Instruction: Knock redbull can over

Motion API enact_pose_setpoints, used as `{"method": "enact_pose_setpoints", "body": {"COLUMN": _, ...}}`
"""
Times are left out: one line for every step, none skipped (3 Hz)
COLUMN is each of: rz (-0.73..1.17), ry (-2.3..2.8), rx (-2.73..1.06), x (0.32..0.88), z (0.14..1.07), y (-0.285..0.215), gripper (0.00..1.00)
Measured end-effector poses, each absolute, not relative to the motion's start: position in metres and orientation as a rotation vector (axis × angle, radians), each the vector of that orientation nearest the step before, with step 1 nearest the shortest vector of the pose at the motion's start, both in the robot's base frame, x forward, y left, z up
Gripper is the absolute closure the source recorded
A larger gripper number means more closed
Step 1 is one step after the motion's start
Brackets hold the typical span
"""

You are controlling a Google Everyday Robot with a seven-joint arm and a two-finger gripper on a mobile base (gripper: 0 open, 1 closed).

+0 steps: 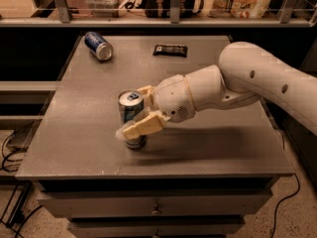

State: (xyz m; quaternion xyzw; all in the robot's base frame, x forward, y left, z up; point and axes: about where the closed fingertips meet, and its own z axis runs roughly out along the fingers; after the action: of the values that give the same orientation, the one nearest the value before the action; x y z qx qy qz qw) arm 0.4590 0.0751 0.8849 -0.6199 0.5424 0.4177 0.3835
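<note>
**Item: redbull can, upright, standing between the spread fingers of the gripper.**

Jaws wide: near finger crosses the can's lower front, far finger sits behind its rim. I cannot tell if either touches. To tip it cleanly, I judge a sideways push high on the body is best, kept over the table. The near finger hides part of the can's lower body. Well beyond the gripper: a dark-blue soda can on its side and a dark wrapped bar.
</note>
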Motion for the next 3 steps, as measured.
{"method": "enact_pose_setpoints", "body": {"rz": 1.066, "ry": 1.368, "rx": -1.581, "x": 0.461, "z": 0.887, "y": 0.081, "gripper": 0.64}}
{"method": "enact_pose_setpoints", "body": {"rz": 0.991, "ry": 1.382, "rx": -1.631, "x": 0.471, "z": 0.899, "y": 0.074, "gripper": 0.88}}
{"method": "enact_pose_setpoints", "body": {"rz": 0.844, "ry": 1.430, "rx": -1.739, "x": 0.488, "z": 0.913, "y": 0.061, "gripper": 1.00}}
